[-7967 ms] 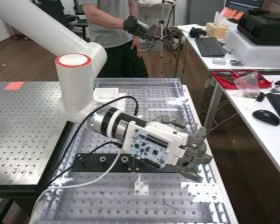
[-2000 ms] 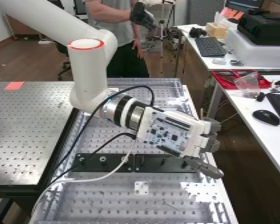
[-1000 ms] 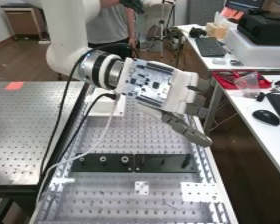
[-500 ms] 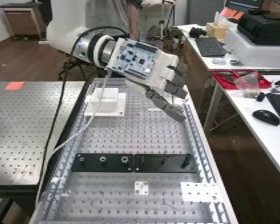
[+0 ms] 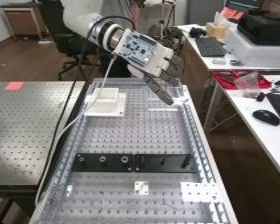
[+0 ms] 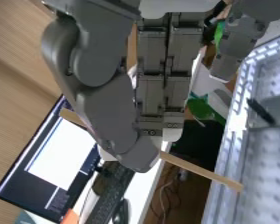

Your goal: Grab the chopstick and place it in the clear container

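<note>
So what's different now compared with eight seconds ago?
The hand has moved away from the middle of the bench toward its far end. Its fingers were mostly closed then; now the chopstick is held between the thumb and fingers. The black plate on the bench and the mouse stayed put.

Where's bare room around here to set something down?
Free: the perforated board between the white box and black strip; also the metal table, nearer than its orange patch. Crowded: the white desk, around the mouse and red tray.
</note>
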Controlling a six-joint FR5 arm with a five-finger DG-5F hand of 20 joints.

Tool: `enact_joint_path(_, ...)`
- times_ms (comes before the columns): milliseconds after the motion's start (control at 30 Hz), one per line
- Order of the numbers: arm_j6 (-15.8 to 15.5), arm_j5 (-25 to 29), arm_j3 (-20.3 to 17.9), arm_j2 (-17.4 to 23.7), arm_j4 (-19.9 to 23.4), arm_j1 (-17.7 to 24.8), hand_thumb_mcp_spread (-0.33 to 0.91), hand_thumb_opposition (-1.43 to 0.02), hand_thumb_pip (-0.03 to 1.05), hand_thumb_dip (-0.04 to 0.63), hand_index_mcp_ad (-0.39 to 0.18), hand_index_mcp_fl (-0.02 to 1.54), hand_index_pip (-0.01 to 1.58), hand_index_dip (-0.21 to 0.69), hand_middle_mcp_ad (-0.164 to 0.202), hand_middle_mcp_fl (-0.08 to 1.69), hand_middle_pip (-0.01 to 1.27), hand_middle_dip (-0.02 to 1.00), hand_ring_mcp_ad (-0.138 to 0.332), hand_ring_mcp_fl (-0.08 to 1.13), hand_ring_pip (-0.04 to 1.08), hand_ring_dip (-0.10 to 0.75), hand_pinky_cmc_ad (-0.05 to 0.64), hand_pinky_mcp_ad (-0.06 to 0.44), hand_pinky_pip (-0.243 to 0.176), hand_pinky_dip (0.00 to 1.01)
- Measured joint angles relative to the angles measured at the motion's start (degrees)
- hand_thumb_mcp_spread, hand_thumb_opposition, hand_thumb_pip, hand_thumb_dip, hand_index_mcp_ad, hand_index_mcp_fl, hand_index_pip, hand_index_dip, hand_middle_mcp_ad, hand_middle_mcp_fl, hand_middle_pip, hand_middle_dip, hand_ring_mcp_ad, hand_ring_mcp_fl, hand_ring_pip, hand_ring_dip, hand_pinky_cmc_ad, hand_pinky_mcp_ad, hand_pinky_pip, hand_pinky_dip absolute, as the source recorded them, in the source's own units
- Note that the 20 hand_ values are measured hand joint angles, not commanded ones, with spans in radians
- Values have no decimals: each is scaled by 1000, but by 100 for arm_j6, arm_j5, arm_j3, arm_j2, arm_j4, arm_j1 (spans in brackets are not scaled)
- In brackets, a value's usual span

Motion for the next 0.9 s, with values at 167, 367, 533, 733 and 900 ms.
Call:
enact_joint_path(167,520,247,475,-344,-657,277,698,-1100,632,284,-145,942,1054,-24,30,990,604,545,-54,880,87,531,393,314,21,182)
enact_joint_path(367,1053,398,940,-699,-1400,452,698,-1100,632,284,-150,942,1054,-24,30,990,607,545,-54,883,80,531,398,314,21,188)
enact_joint_path(533,1461,466,1207,-920,-1947,546,700,-1100,632,284,-148,942,1054,-24,30,993,607,545,-56,883,84,531,394,314,21,201)
enact_joint_path(733,1835,511,1441,-1092,-2401,612,696,-1100,632,284,-148,942,1054,-24,30,993,607,545,-56,883,87,531,408,314,21,202)
enact_joint_path(900,2204,464,1562,-1161,-2626,631,696,-1100,632,284,-148,942,1054,-24,30,993,607,541,-56,883,87,531,410,312,21,229)
